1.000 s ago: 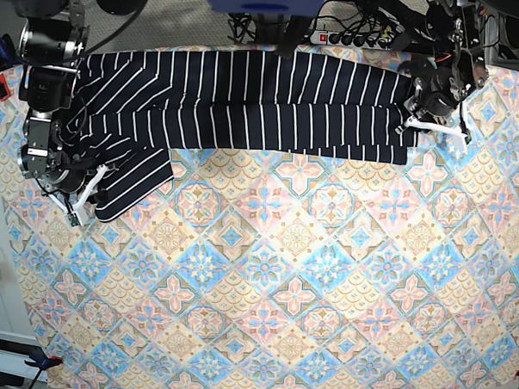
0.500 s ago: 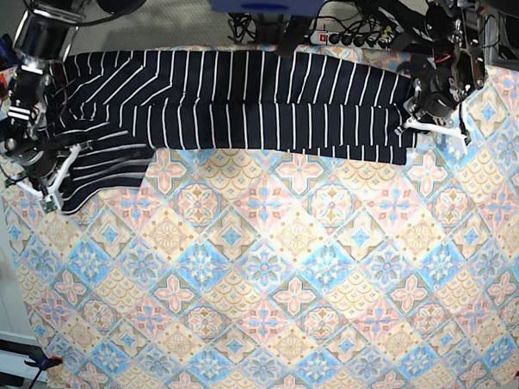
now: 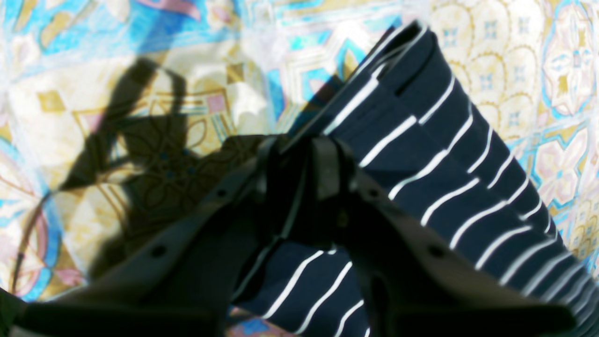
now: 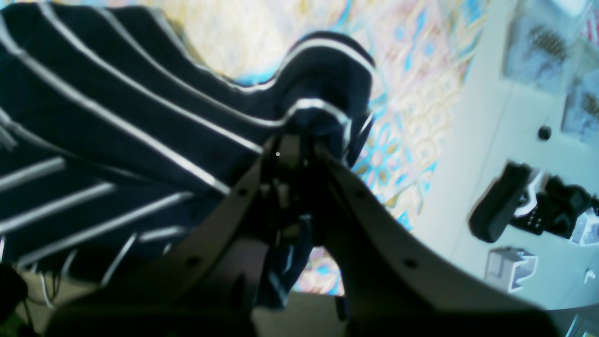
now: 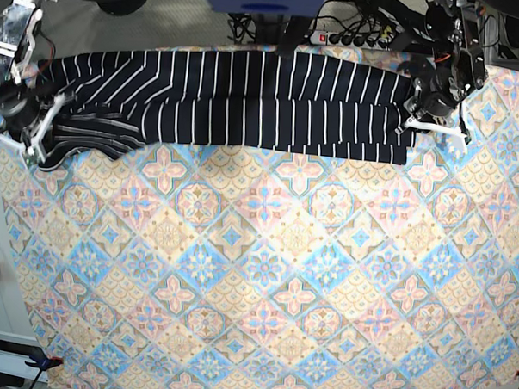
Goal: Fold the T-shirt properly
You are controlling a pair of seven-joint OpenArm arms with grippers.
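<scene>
The T-shirt point(image 5: 238, 99), dark navy with thin white stripes, lies stretched in a long band along the far side of the table. My left gripper point(image 5: 413, 124) is at the shirt's right end in the base view. In the left wrist view it point(image 3: 299, 154) is partly open around the edge of the T-shirt point(image 3: 444, 164). My right gripper point(image 5: 33, 148) is at the shirt's left end, over the table's left edge. The right wrist view shows it point(image 4: 304, 140) shut on a bunched fold of the T-shirt point(image 4: 117, 117), which hangs slightly lifted there.
The pastel diamond-patterned tablecloth point(image 5: 282, 273) covers the table. A power strip point(image 5: 352, 39) and cables lie behind the far edge. Black devices point(image 4: 519, 206) lie on the white floor past the left edge of the table.
My right gripper has moved to the far left with the shirt's end, pulling the drooping sleeve part up and outward so the shirt is stretched straighter. The left gripper has stayed in place.
</scene>
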